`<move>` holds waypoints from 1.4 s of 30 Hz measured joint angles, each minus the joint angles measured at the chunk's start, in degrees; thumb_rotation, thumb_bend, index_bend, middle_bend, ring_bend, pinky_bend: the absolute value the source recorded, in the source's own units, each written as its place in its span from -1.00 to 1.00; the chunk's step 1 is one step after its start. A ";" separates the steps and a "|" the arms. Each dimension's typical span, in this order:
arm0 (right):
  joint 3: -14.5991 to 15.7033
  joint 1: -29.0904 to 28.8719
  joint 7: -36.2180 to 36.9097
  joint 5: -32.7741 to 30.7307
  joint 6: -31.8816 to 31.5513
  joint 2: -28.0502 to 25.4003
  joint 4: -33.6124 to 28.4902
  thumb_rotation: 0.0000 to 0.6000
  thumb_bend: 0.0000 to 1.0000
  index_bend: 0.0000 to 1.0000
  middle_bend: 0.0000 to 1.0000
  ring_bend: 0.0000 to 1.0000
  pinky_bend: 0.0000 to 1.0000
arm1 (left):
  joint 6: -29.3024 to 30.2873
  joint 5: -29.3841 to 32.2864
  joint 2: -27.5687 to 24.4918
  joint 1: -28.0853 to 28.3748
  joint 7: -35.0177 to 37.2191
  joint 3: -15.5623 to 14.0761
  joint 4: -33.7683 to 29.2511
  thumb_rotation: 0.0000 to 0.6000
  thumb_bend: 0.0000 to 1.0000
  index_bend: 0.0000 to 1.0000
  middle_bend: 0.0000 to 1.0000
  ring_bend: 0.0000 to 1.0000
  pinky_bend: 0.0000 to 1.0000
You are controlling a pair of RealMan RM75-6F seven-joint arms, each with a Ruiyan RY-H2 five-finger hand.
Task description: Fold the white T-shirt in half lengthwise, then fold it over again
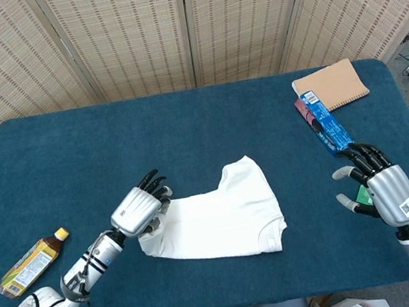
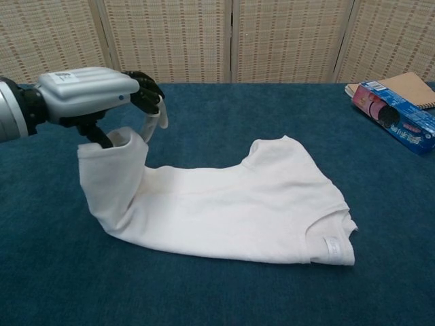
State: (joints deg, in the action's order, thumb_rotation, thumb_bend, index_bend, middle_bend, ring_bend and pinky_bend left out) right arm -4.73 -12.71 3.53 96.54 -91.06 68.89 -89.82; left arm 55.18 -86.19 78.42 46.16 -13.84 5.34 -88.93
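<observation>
The white T-shirt (image 1: 226, 216) (image 2: 251, 210) lies folded lengthwise on the blue table, collar end toward the right. My left hand (image 1: 139, 209) (image 2: 92, 88) pinches the shirt's hem end and holds it lifted above the table, so that end hangs down in a curl. My right hand (image 1: 381, 186) hovers near the table's right edge, fingers apart, holding nothing; the chest view does not show it.
A tea bottle (image 1: 29, 264) lies at the table's front left. A brown notebook (image 1: 331, 87) (image 2: 406, 87) and a blue-and-pink packet (image 1: 322, 119) (image 2: 394, 117) sit at the back right. Folding screens stand behind the table (image 1: 148, 143).
</observation>
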 measured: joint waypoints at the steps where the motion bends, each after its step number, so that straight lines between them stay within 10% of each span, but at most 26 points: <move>1: -0.07 0.11 0.27 -0.09 -0.18 -0.04 0.13 1.00 -0.66 -0.10 -0.50 -0.76 -0.70 | -0.47 0.78 0.12 0.42 -1.09 0.52 -0.67 1.00 -0.20 0.40 -0.37 -0.74 -1.00; 42: -1.40 2.02 2.60 -0.96 -2.75 -1.85 0.39 1.00 -0.66 -0.09 -0.50 -0.76 -0.70 | -4.34 29.05 23.82 18.36 -30.70 8.89 3.15 1.00 -0.18 0.43 -0.37 -0.75 -1.00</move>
State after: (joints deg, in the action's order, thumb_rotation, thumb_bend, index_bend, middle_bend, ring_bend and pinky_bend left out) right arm -6.13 -10.69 6.13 95.58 -93.81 67.05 -89.43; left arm 50.84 -57.14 102.24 64.51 -44.54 14.22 -85.79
